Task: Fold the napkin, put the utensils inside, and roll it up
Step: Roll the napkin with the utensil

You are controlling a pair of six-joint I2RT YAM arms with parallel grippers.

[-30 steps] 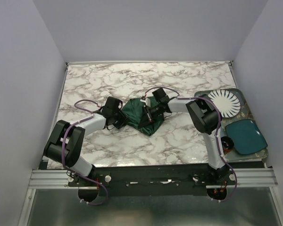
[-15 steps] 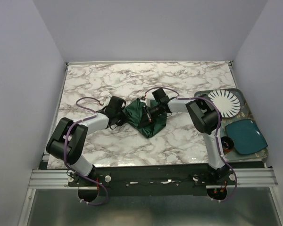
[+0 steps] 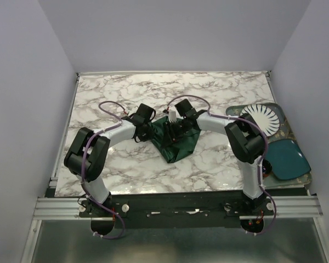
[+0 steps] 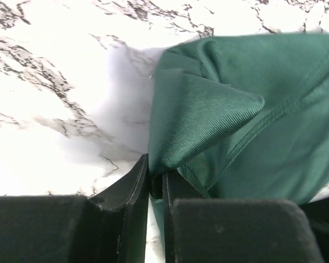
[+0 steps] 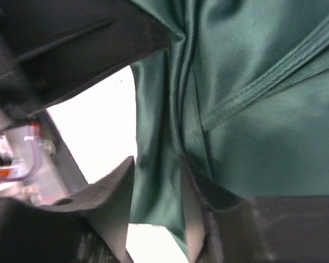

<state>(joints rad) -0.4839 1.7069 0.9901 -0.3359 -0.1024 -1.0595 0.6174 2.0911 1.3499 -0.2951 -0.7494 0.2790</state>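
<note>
Marble-patterned white, veined in grey, the surface [image 3: 126,93] fills most of my overhead feed. It is boxed in by plain pale walls on the left, right and far sides. An aluminium rail [image 3: 175,205] runs along the near edge where the arm bases are bolted.

The napkin [image 3: 178,143] lies a little right of the middle of the surface. It is a dark green, rumpled heap with one corner pointing toward the rail. Both arms reach inward and meet over its far part.

In the left wrist feed, the left claw [image 4: 155,178] is narrowed to a slit, pinching a raised, pointed fold at the cloth's edge, with bare marble just beside it. In the right wrist feed, the right claw [image 5: 159,186] has its fingers a moderate way apart. A bunched ridge of the green cloth fills the gap between them, but I read it as releasing the napkin.

On the right side of the marble sits a tray [image 3: 297,179]. It carries a white fluted plate [image 3: 261,119] at the far end and a teal dish [image 3: 285,159] nearer to me.
</note>
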